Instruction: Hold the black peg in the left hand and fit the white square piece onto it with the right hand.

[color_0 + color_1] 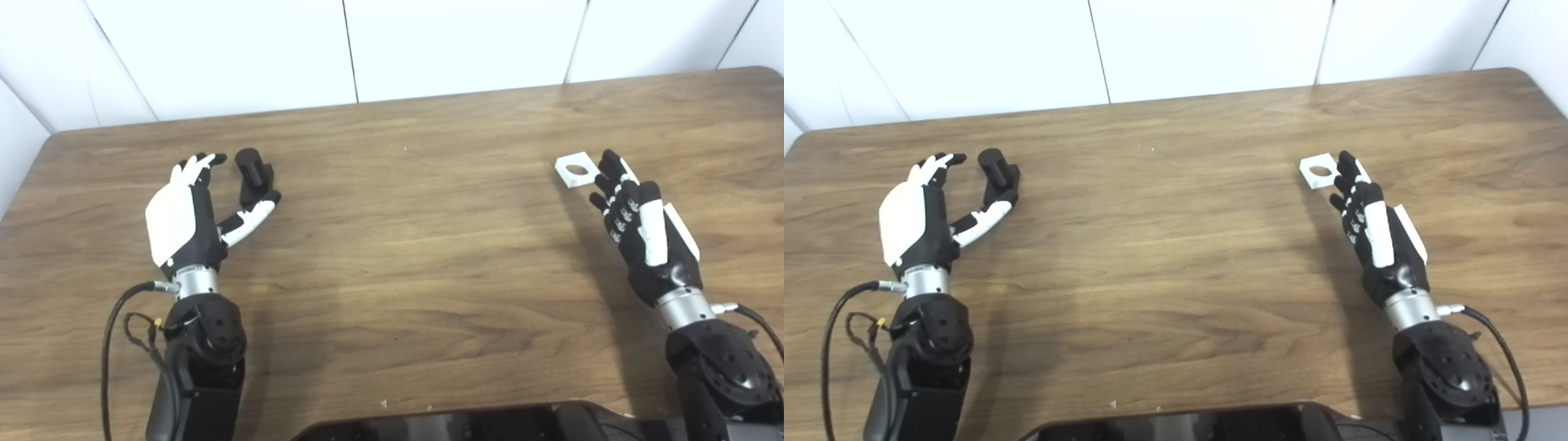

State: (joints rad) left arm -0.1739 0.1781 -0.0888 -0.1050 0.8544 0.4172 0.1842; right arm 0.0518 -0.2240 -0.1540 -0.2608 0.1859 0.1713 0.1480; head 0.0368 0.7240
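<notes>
Black against the wood, the peg (252,173) sits between the spread fingers and thumb of the left hand (190,211), not yet gripped; closing off-centre could tip or roll it away. Just beyond the fingertips of the right hand (640,223), itself spread and empty, lies the white square piece (575,169), flat and thin, likely to slide when pinched. Bare worktop (416,245) between the hands leaves room for joining them; edges are well off.

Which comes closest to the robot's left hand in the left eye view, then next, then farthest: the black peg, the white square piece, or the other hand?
1. black peg: standing between the left hand's fingers and thumb.
2. white square piece: far across the table, right side.
3. right hand: just beyond the piece, farthest right.
</notes>
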